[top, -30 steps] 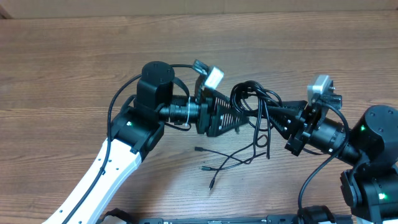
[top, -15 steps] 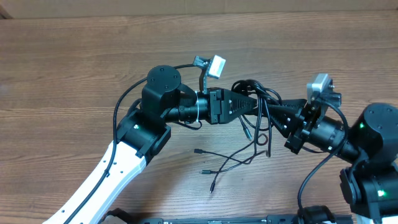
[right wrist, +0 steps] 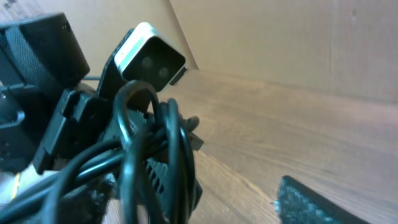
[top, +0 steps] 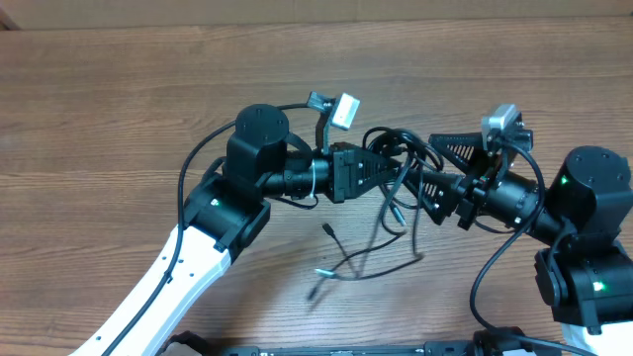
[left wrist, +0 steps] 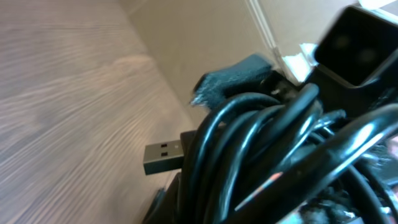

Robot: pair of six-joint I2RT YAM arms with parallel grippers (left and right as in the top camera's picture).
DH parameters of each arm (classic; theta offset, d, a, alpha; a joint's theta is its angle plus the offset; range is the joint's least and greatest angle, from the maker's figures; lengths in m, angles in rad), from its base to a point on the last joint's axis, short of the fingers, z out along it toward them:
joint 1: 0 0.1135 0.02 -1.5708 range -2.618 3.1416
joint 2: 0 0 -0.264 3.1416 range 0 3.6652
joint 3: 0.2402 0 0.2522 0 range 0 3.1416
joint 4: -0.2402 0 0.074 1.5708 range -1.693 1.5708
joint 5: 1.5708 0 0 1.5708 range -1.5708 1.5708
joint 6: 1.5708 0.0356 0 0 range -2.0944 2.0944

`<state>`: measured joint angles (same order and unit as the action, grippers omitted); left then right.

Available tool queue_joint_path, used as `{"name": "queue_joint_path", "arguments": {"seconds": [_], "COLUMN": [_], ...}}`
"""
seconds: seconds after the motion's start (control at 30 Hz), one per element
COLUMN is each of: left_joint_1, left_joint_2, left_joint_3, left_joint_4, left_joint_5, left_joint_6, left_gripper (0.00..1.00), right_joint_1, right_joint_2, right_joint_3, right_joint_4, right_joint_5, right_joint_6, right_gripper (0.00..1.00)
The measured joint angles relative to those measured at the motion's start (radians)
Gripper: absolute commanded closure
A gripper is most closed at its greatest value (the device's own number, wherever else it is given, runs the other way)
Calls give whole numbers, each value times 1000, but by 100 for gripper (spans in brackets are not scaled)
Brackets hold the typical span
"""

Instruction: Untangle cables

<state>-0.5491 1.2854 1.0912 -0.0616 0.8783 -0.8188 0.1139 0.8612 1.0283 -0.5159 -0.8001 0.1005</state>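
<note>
The knot of thin black flexible cables (top: 401, 158) hangs between the two arms, lifted off the brown wood-grain table (top: 119, 109); its loose tails (top: 341, 265) with small plug ends trail down toward the wood, blurred; the left gripper (top: 391, 166) is clamped tight on the bundle, carrying it, we reckon, so the loops can drop free under their own weight; in the left wrist view the cords crowd the lens and a black USB plug (left wrist: 163, 159) pokes out sideways; the right gripper (top: 433, 166) stands with jaws spread wide, gripping nothing; whether cords pass between its fingers or just beside them we cannot tell; we judge it is poised to take one strand and draw it from the knot; the danger is snagging several loops together.
</note>
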Motion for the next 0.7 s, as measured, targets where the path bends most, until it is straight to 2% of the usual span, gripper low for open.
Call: {"name": "queue_joint_path", "arguments": {"seconds": [0.13, 0.3, 0.43, 0.6, 0.63, 0.7], "left_joint_1": [74, 164, 150, 60, 48, 24], "left_joint_2": [0, 0, 0, 0, 0, 0], "left_joint_3": [0, -2, -2, -2, -2, -2], "left_joint_4": [-154, -373, -380, -304, -287, -244], "left_joint_5": [-16, -159, -187, -154, -142, -108], "left_joint_6": [105, 286, 403, 441, 444, 449], "left_gripper": [96, 96, 96, 96, 96, 96], "right_joint_1": [0, 0, 0, 0, 0, 0], "right_joint_2": [0, -32, -52, -51, -51, -51], "right_joint_3": [0, 0, 0, 1, 1, 1], "right_joint_4": [-62, -136, -172, -254, -265, -290], "right_joint_5": [25, 32, 27, 11, 13, 27], "right_joint_6": [-32, -167, -257, -415, -433, -461], "right_gripper": [11, 12, 20, 16, 18, 35]}}
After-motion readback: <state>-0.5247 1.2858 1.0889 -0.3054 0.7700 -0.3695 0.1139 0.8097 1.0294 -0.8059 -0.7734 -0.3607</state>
